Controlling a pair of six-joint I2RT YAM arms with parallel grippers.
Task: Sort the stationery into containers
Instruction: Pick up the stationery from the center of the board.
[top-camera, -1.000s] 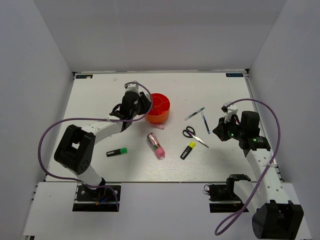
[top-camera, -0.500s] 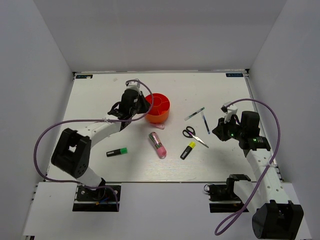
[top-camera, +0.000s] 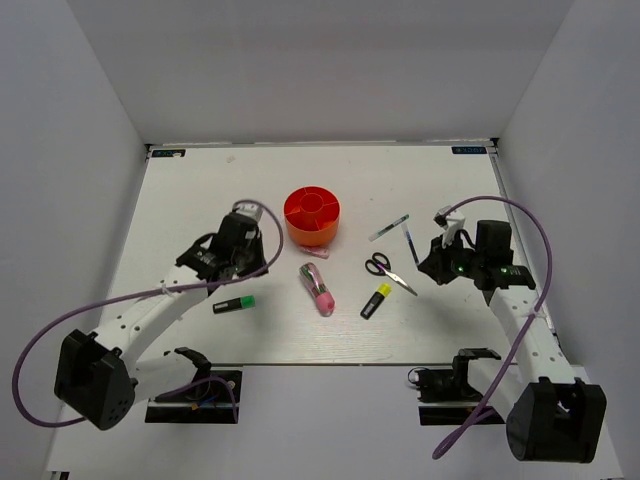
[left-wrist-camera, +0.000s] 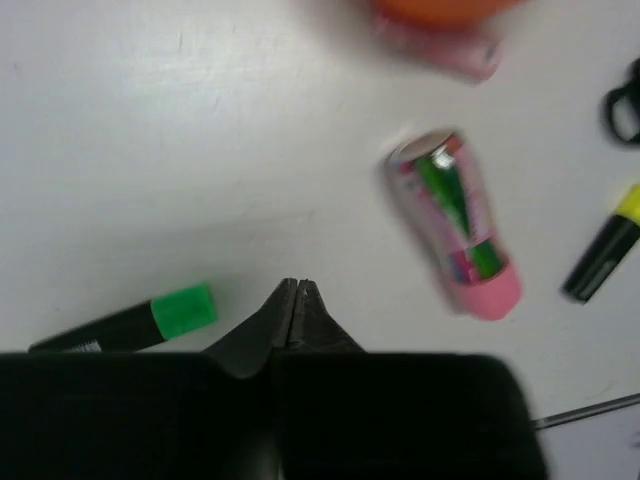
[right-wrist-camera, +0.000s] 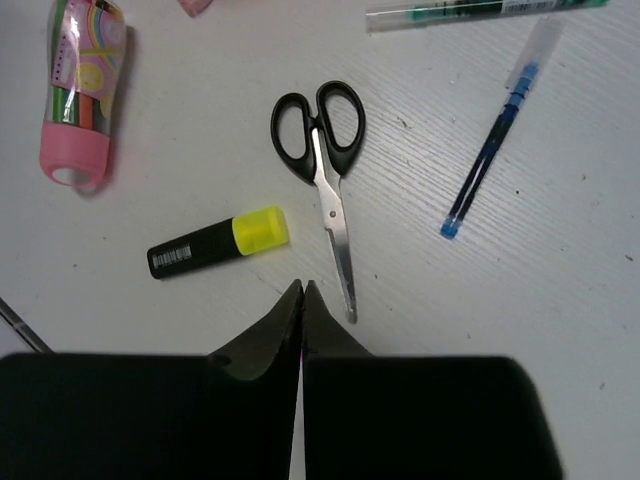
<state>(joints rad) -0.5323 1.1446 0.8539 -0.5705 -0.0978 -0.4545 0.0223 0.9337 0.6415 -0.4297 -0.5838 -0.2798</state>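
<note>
Both jaw pairs pressed together, empty. Left gripper (left-wrist-camera: 296, 300) hovers beside green marker (left-wrist-camera: 130, 320); right gripper (right-wrist-camera: 302, 305) near scissors (right-wrist-camera: 320, 140) tip and yellow highlighter (right-wrist-camera: 220, 243). Pink-and-green pen (left-wrist-camera: 455, 235) lies just in front of orange organiser (top-camera: 312, 216) on table (top-camera: 200, 190).

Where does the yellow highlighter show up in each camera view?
Top external: yellow highlighter right of centre, below the scissors.
Left wrist: yellow highlighter at the right edge, mid-height.
Right wrist: yellow highlighter left of centre, beside the scissors.
Shared landmark: the pink-and-green pen, to its left in every view.
</note>
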